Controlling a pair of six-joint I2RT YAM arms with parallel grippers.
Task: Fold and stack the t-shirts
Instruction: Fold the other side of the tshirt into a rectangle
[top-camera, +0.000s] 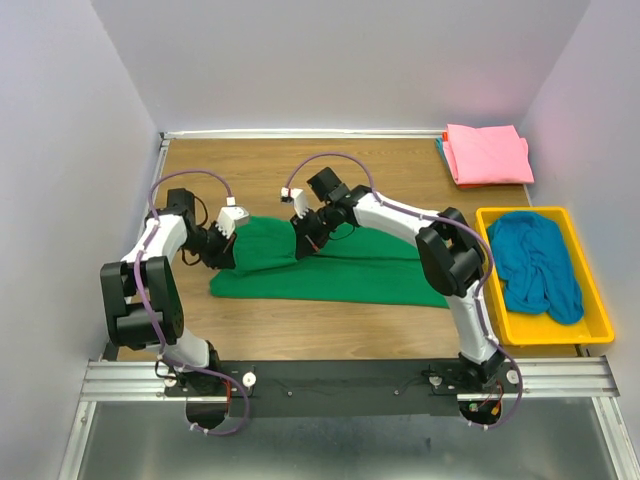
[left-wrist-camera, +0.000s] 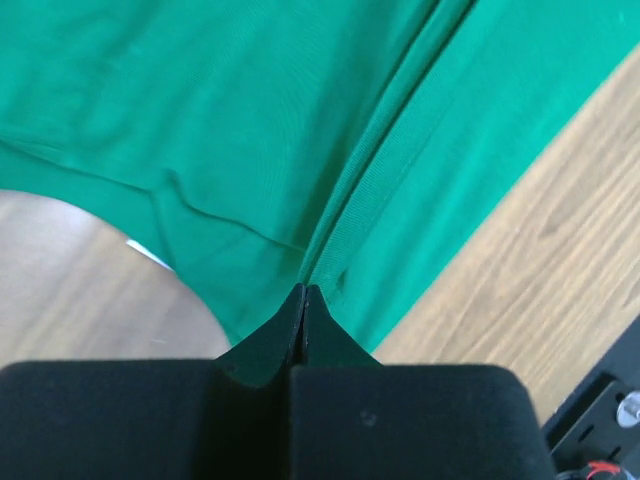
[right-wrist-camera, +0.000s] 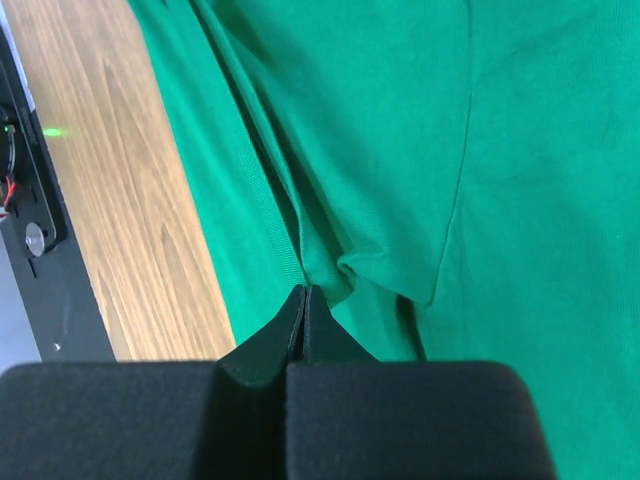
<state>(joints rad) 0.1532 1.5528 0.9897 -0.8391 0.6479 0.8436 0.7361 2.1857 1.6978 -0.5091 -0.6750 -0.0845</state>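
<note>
Left pincer (left-wrist-camera: 304, 289) and right pincer (right-wrist-camera: 304, 290) are each clamped on the green t-shirt (top-camera: 345, 272).

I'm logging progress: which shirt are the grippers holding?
The green shirt, mid-table: the left gripper and right gripper are both shut on it. The pink shirt lies folded at the far right; the blue shirt sits crumpled in the tray.

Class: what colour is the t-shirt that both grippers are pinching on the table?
The t-shirt is plain green, with no pattern; the left wrist view shows it best.
</note>
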